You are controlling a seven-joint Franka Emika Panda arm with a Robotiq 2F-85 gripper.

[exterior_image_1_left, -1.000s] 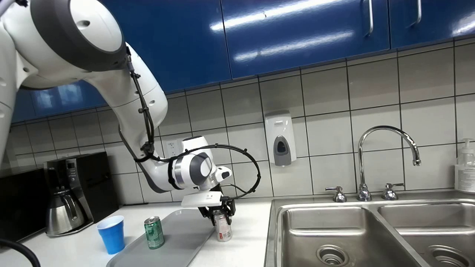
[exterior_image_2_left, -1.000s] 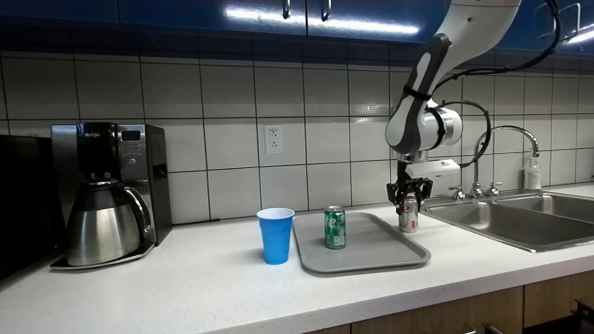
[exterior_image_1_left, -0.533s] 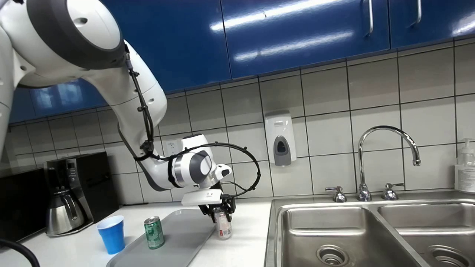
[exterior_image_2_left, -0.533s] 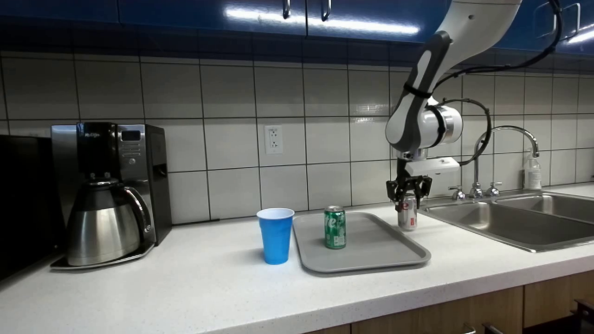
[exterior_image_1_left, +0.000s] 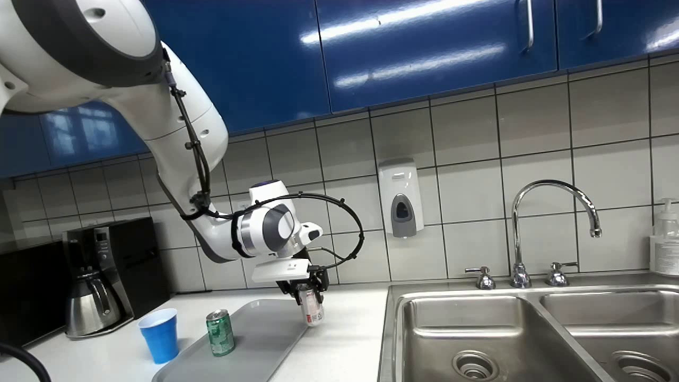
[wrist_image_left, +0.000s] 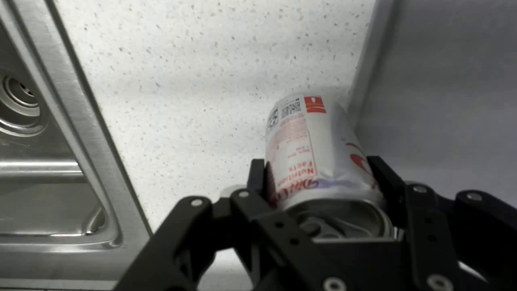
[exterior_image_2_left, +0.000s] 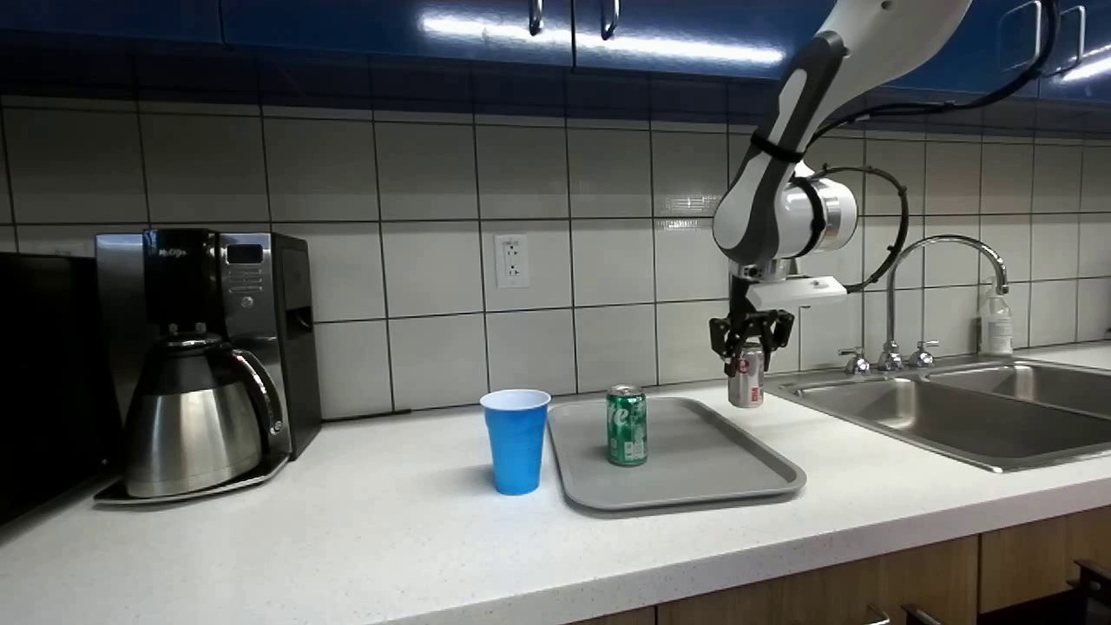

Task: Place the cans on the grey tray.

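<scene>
The silver can (exterior_image_1_left: 312, 312) with the pinkish-red label is in my gripper (exterior_image_2_left: 748, 368), in the air above the counter by the tray's sink-side edge. It also shows in an exterior view (exterior_image_2_left: 746, 389). In the wrist view my gripper (wrist_image_left: 317, 167) has a finger on each side of the silver can (wrist_image_left: 309, 145), near its top, and the can's lower end is beside the tray's edge. The green can (exterior_image_2_left: 627, 427) stands upright on the grey tray (exterior_image_2_left: 694, 483); it also shows in an exterior view (exterior_image_1_left: 220, 333). The tray's bare surface fills the right of the wrist view (wrist_image_left: 440, 81).
A blue cup (exterior_image_2_left: 516, 444) stands on the counter (exterior_image_2_left: 347, 547) beside the tray. A coffee maker (exterior_image_2_left: 291, 356) stands farther along the counter. The steel double sink (exterior_image_1_left: 392, 339) with its faucet (exterior_image_1_left: 520, 233) lies on the tray's opposite side. Blue cabinets (exterior_image_1_left: 440, 53) hang above.
The gripper has risen with the silver can, lifting it off the counter, and has shifted slightly toward the tray. The green can, tray and blue cup have not moved.
</scene>
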